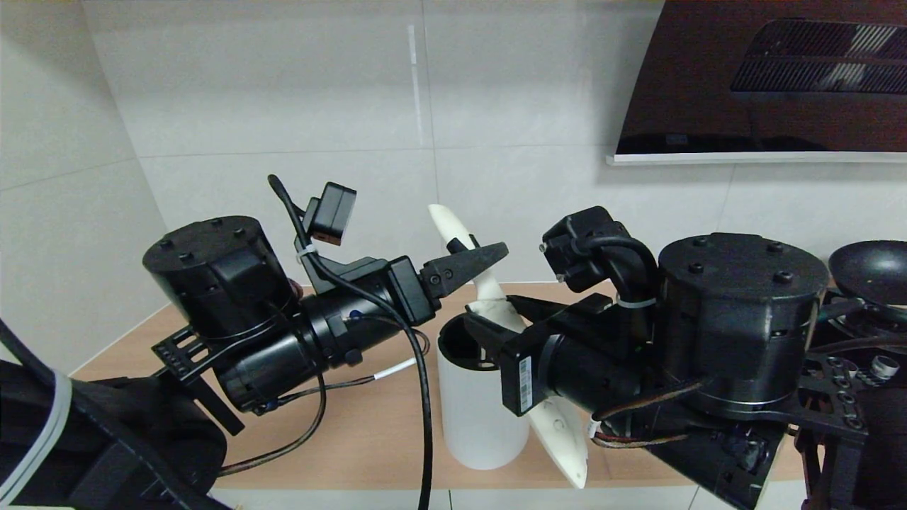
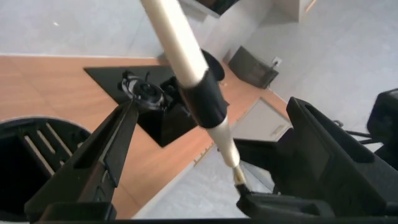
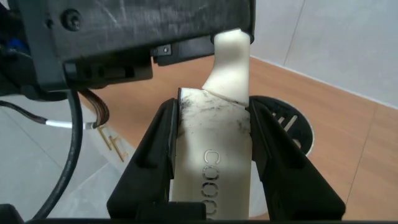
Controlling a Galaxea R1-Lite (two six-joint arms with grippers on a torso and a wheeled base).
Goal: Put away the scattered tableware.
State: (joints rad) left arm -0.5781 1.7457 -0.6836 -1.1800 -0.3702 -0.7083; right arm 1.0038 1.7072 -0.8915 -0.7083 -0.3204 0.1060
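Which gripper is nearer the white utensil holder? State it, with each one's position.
Right. The right gripper, shut on the white spatula, sits at the rim of the utensil holder; the left gripper is higher, open around the spatula's handle.

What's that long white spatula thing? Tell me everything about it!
The white spatula looks like smooth plastic, narrow at its top end, wider lower down, with dark smudges and raised letters. It tilts over the white holder. The right tool is clamped on its wide part; the left tool stands open around its upper part.
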